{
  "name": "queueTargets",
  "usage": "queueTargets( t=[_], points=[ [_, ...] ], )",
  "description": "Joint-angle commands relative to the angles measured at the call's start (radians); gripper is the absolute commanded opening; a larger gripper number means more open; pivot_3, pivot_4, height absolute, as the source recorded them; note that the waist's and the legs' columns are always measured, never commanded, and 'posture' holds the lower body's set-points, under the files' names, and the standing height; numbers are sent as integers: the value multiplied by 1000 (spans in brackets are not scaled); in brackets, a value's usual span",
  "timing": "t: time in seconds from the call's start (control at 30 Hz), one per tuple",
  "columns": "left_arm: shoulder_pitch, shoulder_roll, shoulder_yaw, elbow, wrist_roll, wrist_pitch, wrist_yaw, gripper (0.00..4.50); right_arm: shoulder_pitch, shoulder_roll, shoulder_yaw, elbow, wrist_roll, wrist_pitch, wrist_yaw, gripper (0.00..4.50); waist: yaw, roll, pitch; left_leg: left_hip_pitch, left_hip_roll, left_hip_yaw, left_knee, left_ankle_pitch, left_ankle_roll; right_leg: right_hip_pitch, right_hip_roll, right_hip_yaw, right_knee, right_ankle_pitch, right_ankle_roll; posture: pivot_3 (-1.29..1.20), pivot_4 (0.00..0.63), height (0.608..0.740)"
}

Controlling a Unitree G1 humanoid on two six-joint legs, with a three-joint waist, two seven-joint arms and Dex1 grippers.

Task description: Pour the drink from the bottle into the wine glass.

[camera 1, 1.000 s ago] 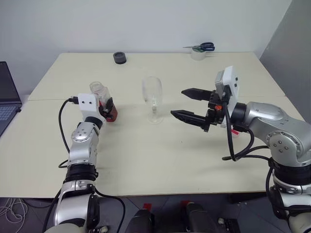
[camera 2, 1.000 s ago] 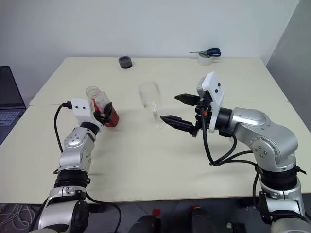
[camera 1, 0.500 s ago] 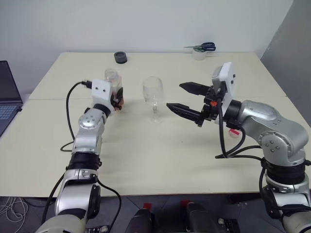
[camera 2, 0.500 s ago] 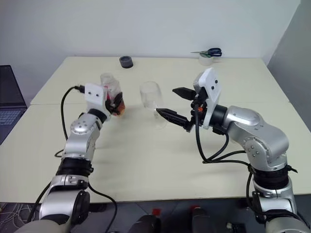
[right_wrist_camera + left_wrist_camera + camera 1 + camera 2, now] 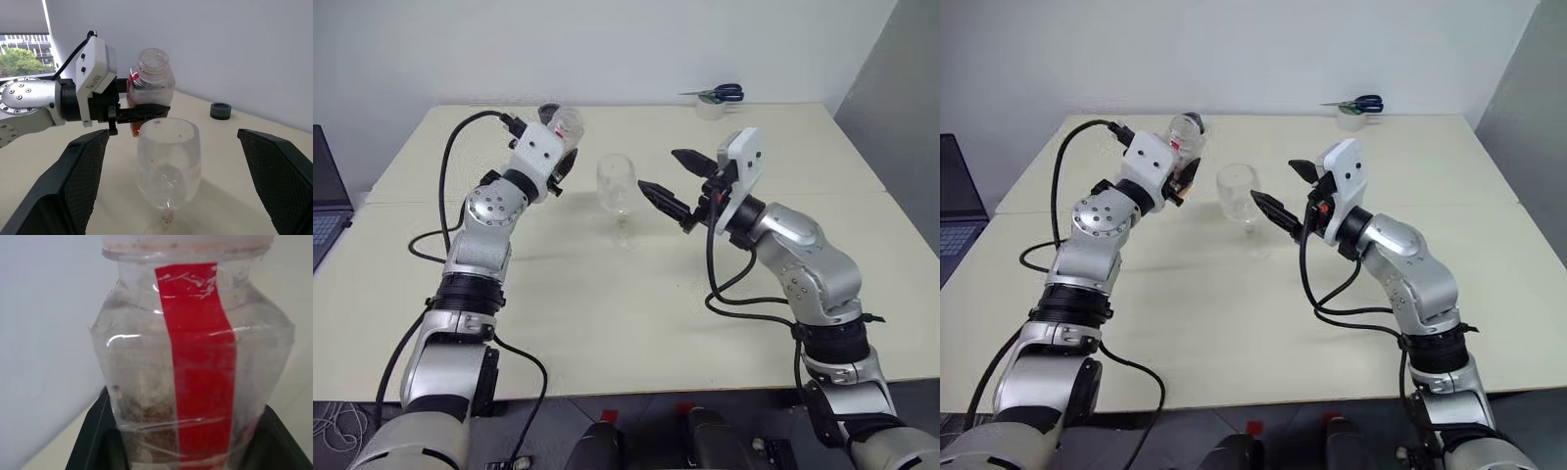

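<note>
The left gripper [image 5: 1178, 176], clamped on the bottle [image 5: 1185, 137], has lifted it off the table [image 5: 1234, 304] to beside the wine glass [image 5: 1237, 191]. The right gripper [image 5: 1283, 193], spread wide, has moved closer to the glass.

The dark laptop [image 5: 325, 191] is cut off beside the table's left edge; the clear stemmed wine glass's [image 5: 168, 169] foot is cropped.
</note>
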State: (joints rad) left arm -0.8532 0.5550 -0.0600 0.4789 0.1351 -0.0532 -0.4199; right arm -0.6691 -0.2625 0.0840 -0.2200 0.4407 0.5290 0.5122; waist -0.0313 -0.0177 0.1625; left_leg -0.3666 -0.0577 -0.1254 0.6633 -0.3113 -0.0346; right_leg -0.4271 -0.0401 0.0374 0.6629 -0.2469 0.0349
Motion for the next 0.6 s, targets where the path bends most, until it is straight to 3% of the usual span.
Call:
queueTargets(
  t=[0.03,0.33,0.6],
  points=[
    [-65,34,-26,-13,43,-63,-31,1819,-5,10,-5,-17,-7,-36,9,4500,0,0,0,0,0,0,0,0,0,0,0,0,0,0,0,0,150,740],
    [-162,74,-95,104,135,-160,-72,1819,22,24,-24,-38,19,-50,45,4500,-1,0,0,0,0,0,0,0,0,0,0,0,0,0,0,0,150,740],
    [-241,116,-135,205,195,-278,-118,1819,202,-78,-101,-223,106,-23,99,4500,1,0,0,-3,-1,0,1,0,0,-3,0,0,0,0,0,0,150,740]
  ],
)
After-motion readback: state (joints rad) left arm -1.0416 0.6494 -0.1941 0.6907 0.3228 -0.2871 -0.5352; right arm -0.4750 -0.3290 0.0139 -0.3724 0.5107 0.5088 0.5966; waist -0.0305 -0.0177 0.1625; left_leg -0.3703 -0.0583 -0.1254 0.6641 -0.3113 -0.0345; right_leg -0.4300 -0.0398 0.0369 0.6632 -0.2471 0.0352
